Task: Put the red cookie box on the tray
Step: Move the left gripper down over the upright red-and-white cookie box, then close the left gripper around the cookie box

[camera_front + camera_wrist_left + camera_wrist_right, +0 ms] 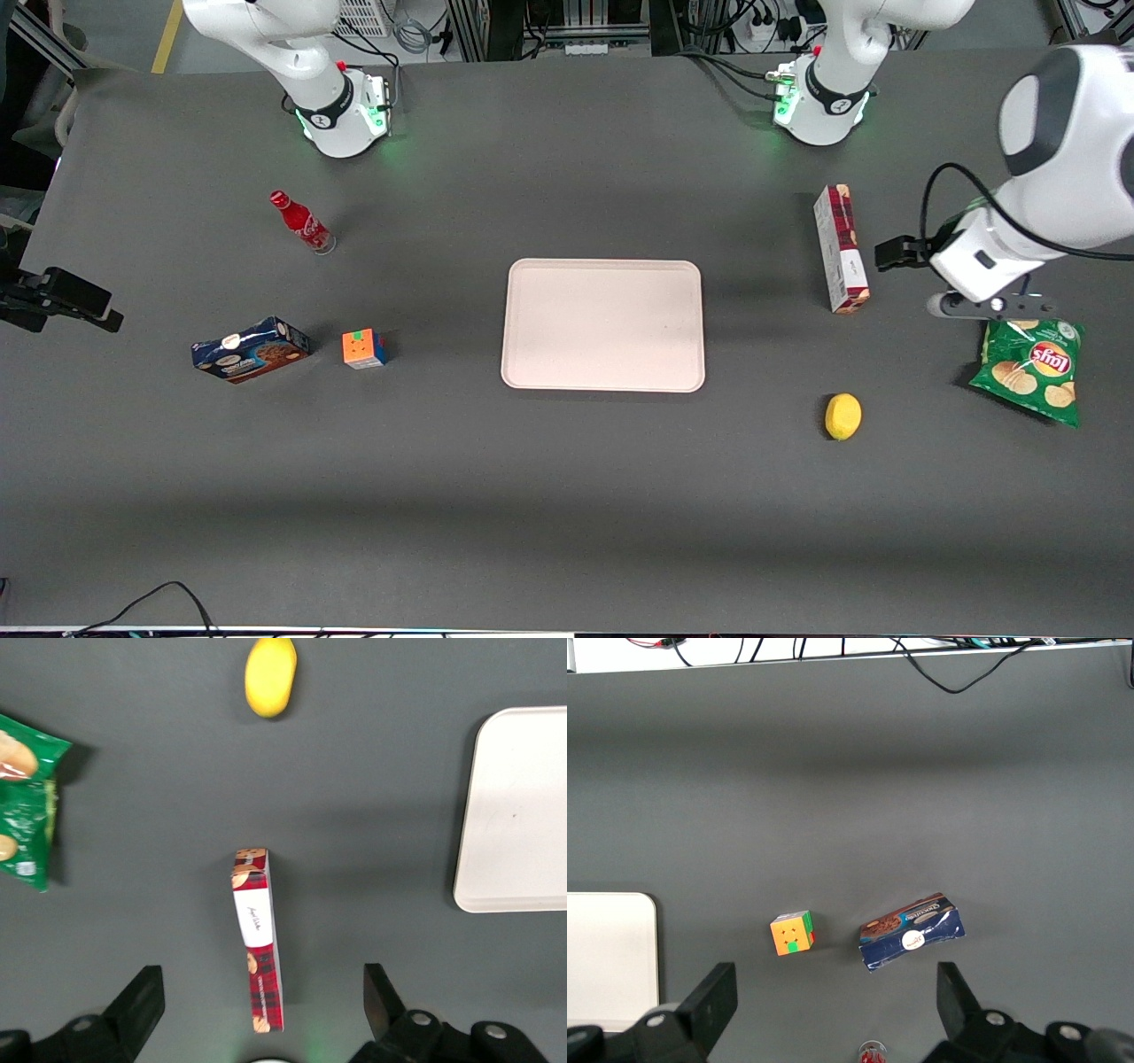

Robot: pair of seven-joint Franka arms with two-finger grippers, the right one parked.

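The red cookie box (841, 248) stands on its long narrow edge on the table, toward the working arm's end, apart from the tray (603, 324). It is dark-red plaid with a white label panel. My left gripper (900, 252) hangs above the table beside the box, open and empty. In the left wrist view the box (258, 937) lies lengthwise between the wide-spread fingers (142, 992) of the gripper (261, 985), well below them and not touched. The pale cream-pink tray (518, 811) shows there too and holds nothing.
A yellow lemon (842, 416) lies nearer the front camera than the red box. A green chips bag (1032, 369) lies under the working arm. A blue cookie box (251, 349), a colour cube (364, 348) and a red soda bottle (302, 221) sit toward the parked arm's end.
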